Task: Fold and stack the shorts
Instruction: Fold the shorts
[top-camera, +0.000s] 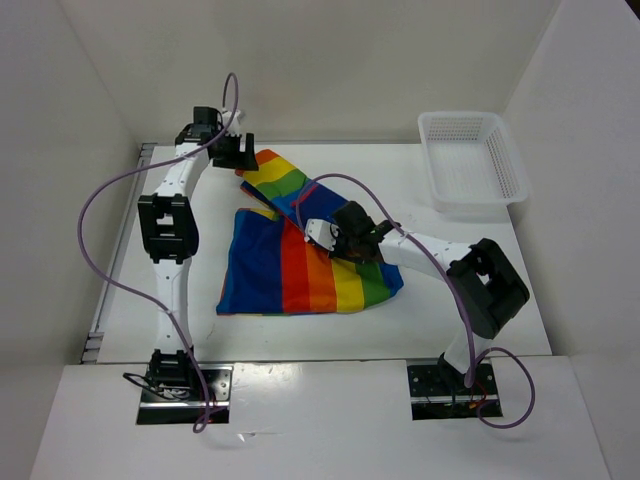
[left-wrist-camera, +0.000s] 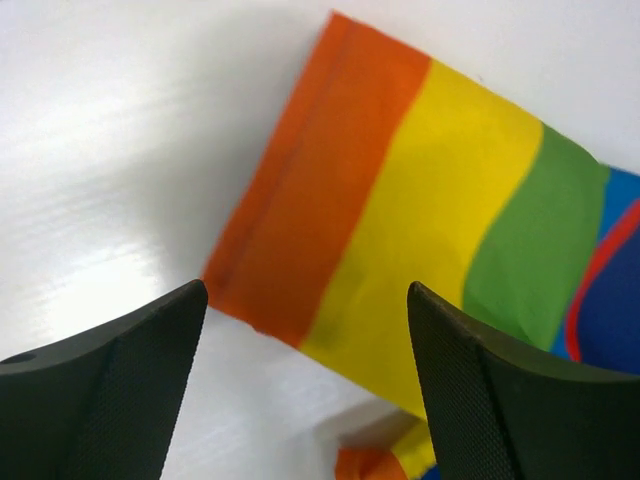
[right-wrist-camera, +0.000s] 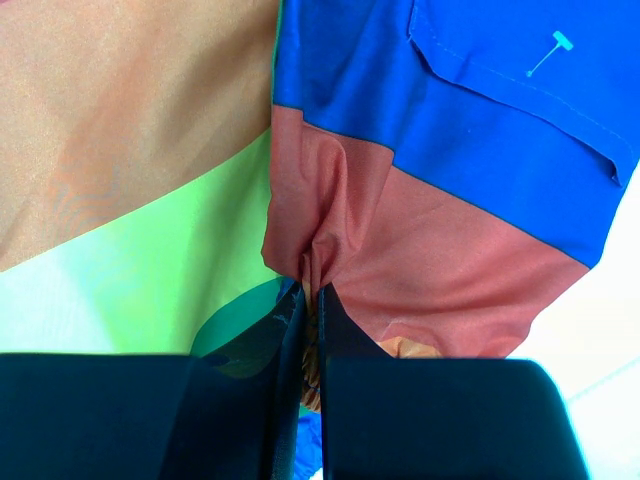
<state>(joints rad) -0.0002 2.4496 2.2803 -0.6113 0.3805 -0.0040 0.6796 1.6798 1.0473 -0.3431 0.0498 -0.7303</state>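
Jaws of the right gripper (right-wrist-camera: 312, 300) pinch a red fold (right-wrist-camera: 335, 215) of the shorts (top-camera: 300, 270) spread on the table (top-camera: 450, 300), hiding cloth beneath, while the left gripper (left-wrist-camera: 305, 292) gapes above their orange hem (left-wrist-camera: 285, 210), fingers cropped.

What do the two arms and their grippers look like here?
The left arm and right arm are white links with chunky black joint housings, each trailing a looping lilac cable from a metal base plate. The left gripper and right gripper have broad black fingers; the left's show a fine dotted texture.
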